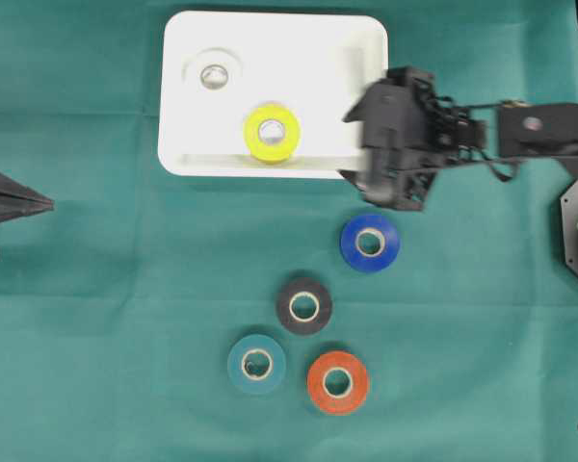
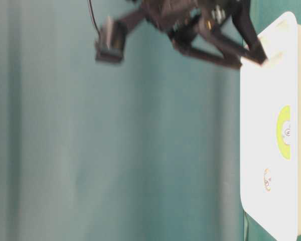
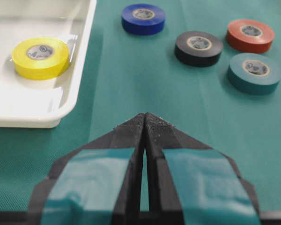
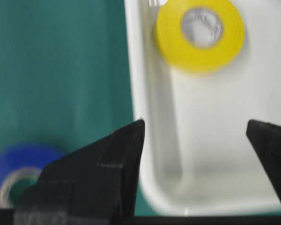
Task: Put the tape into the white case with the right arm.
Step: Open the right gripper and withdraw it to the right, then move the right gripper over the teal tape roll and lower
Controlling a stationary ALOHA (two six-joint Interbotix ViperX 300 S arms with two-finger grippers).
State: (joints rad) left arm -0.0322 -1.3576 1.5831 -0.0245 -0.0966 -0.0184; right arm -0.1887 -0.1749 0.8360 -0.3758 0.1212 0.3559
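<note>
Yellow tape roll (image 1: 273,133) lies inside the shallow white plastic case (image 1: 356,38); your all-black right gripper (image 4: 196,129) hangs wide and empty. Next, aim for the blue tape roll (image 1: 370,243) at five o'clock.

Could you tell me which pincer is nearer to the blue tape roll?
The right one. The right pincer hangs open by the white case's corner, just above the blue tape roll in the overhead view. The left pincer sits shut at the far left edge.
</note>
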